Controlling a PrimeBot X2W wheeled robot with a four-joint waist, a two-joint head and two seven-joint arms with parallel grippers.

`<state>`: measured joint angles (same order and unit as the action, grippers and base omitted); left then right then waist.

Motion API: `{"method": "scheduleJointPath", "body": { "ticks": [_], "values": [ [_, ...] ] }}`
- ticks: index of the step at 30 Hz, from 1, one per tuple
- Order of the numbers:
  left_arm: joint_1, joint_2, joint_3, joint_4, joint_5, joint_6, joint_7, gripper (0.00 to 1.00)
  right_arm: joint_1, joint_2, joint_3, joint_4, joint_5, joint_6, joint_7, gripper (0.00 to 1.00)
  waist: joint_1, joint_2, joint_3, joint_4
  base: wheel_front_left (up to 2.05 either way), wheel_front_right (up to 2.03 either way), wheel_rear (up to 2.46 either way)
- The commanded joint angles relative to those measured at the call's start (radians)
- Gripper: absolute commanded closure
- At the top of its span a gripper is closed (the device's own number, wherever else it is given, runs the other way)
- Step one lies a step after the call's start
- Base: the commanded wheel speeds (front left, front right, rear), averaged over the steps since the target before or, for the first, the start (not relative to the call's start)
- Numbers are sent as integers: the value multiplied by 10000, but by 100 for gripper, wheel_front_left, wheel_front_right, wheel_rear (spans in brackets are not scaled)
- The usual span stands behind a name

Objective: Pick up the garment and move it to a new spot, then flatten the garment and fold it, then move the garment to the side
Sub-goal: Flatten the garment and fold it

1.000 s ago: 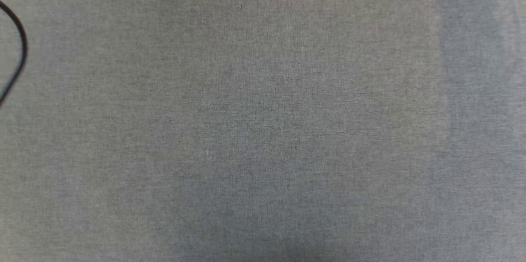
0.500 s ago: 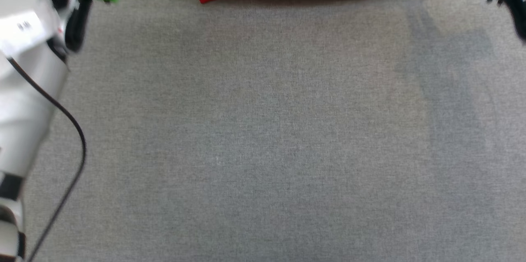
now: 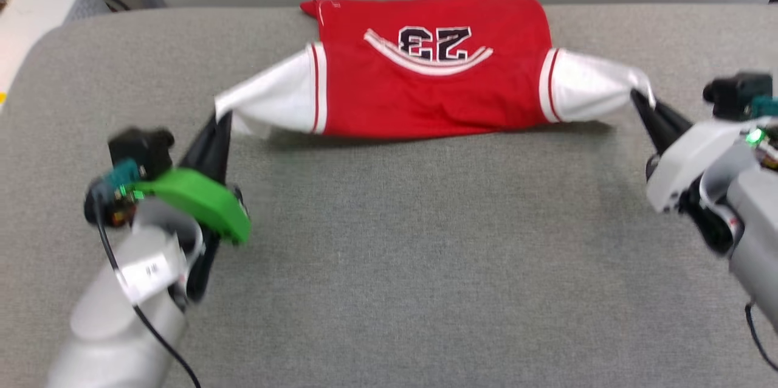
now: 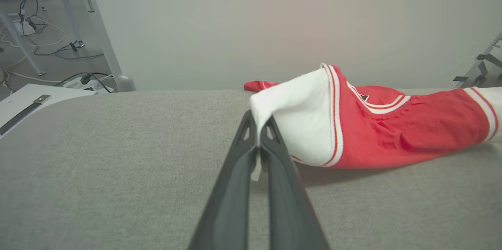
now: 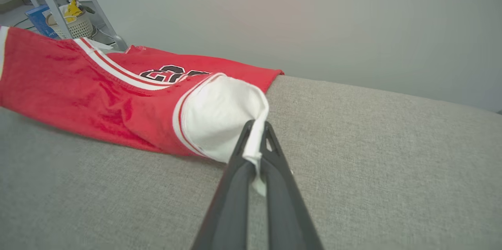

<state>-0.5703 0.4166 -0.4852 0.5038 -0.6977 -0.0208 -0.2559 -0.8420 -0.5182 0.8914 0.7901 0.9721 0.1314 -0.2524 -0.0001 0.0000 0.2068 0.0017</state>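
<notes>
The red jersey (image 3: 425, 90) lies near the far edge of the grey padded table (image 3: 389, 266), with its hem on the far side. The left gripper (image 3: 220, 123) is closed on one white sleeve tip and the right gripper (image 3: 639, 101) is closed on the other.

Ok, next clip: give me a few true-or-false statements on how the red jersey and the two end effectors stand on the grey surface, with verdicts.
1. The left end effector is shut on a white sleeve of the red jersey-style shirt with white short sleeves. True.
2. The right end effector is open, clear of the shirt. False: it is shut on the other white sleeve.
3. The shirt's black numerals face up. True.
4. The shirt is folded into a small square. False: it is spread wide, a sleeve held at each side.
5. The shirt lies at the near edge of the grey fabric surface. False: it lies toward the far edge.
</notes>
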Motion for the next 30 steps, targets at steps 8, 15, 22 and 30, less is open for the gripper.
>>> {"method": "scheduleJointPath", "body": {
  "ticks": [8,15,22,30],
  "values": [
    [2956,-475,996,-564,680,-204,-58,100,2865,-405,-949,-1008,-552,-7,-92,100,1,0,-1201,130,0,0,0],
    [4696,-758,1940,-936,1120,-237,-58,100,5147,-677,-2406,-1760,-1427,-7,-92,100,1,0,-1390,136,0,0,0],
    [6006,-989,2671,-1122,1600,-261,-58,100,7503,-696,-4031,-2604,-2249,-7,-93,100,1,0,-1497,254,0,0,0],
    [6469,-1272,2992,-1237,2040,-290,-58,100,9056,-334,-5217,-3231,-2699,-7,180,100,1,0,-1434,378,0,0,0]
  ]
}}
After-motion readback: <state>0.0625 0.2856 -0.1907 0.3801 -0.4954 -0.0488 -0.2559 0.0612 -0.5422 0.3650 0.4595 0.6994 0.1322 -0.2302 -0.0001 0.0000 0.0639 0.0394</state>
